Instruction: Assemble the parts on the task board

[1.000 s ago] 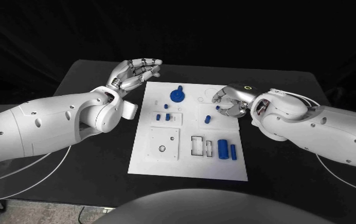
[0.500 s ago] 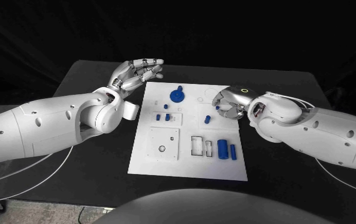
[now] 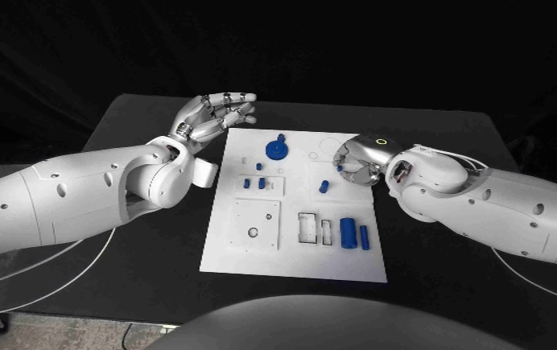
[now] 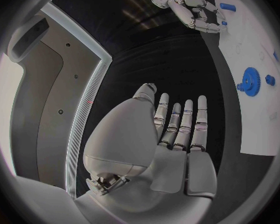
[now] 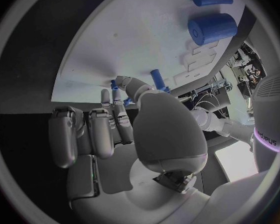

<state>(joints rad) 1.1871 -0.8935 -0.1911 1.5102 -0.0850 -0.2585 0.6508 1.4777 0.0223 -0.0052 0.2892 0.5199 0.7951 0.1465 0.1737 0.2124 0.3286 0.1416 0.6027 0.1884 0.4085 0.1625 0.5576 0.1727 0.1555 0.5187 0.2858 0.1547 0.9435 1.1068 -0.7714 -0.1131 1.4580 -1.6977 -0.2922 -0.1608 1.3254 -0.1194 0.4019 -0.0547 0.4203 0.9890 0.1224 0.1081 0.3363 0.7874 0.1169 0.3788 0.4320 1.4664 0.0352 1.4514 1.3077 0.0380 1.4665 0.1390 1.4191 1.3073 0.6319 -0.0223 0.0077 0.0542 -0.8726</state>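
The white task board [image 3: 296,241] lies in the middle of the table. A blue gear [image 3: 276,149] stands near its far edge, and small blue pegs [image 3: 254,182] sit mid-board. Two blue cylinders [image 3: 355,233] lie at the near right, big in the right wrist view [image 5: 211,27]. My right hand [image 3: 357,162] hovers over the board's far right part with fingers curled in. Its fingertips [image 5: 115,92] are at a small blue piece [image 5: 114,84], with a blue peg [image 5: 157,78] beside the thumb; a grip cannot be made out. My left hand [image 3: 215,115] is raised past the board's far left corner, fingers straight and holding nothing [image 4: 177,129].
The black table [image 3: 139,229] extends on both sides of the board. A square recessed plate [image 3: 257,223] and a rectangular slot [image 3: 309,228] are on the board's near half. My right forearm [image 3: 488,201] lies over the table to the right of the board.
My right hand has drawn slightly in over the board's right edge and its fingers have curled a little tighter. The left hand stays almost still.
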